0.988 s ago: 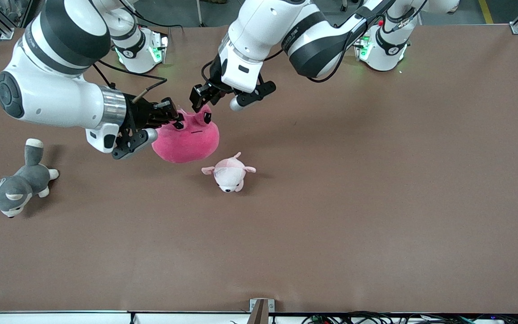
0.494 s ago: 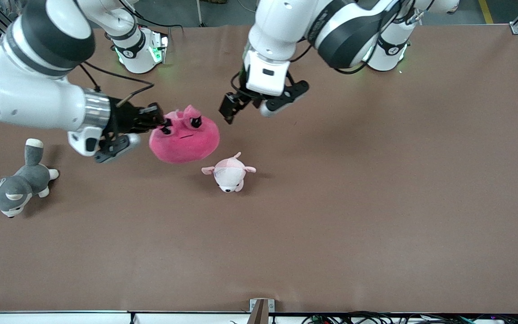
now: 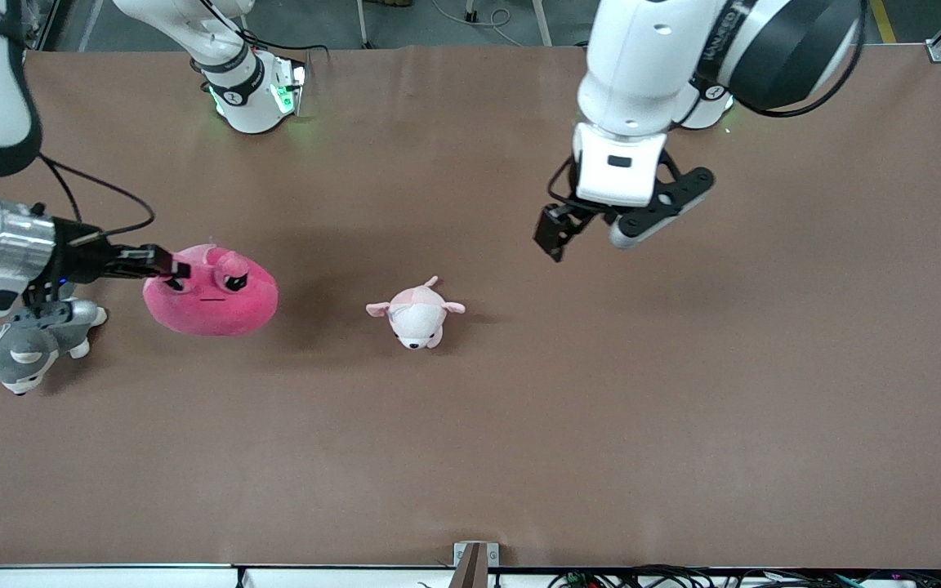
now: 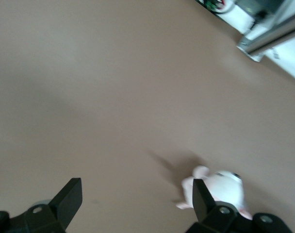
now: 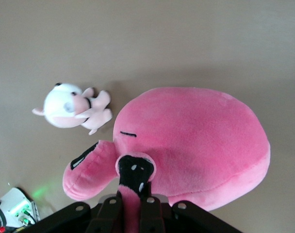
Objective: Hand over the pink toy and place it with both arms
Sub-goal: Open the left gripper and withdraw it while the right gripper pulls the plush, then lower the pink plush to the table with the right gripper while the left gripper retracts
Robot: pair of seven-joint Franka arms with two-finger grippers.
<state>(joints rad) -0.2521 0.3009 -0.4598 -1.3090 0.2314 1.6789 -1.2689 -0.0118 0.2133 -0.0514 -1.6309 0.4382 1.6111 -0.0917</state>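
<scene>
The right gripper (image 3: 162, 265) pinches only the pink toy's (image 3: 213, 294) ear over the right arm's end of the table — it could slip out — while the left gripper (image 3: 581, 233) hangs spread, empty, well apart.

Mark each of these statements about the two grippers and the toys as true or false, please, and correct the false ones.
1. The right gripper is shut on the pink toy. True: its fingers pinch the plush by the top of its head.
2. The left gripper holds the small pale pink plush. False: it is open and empty, up over bare table.
3. The pale pink plush lies between the pink toy and the left gripper's position along the table. True.
4. The grey husky plush lies toward the left arm's end of the table. False: it lies at the right arm's end, beside the pink toy.
5. Both grippers grip the pink toy together. False: only the right one does.
</scene>
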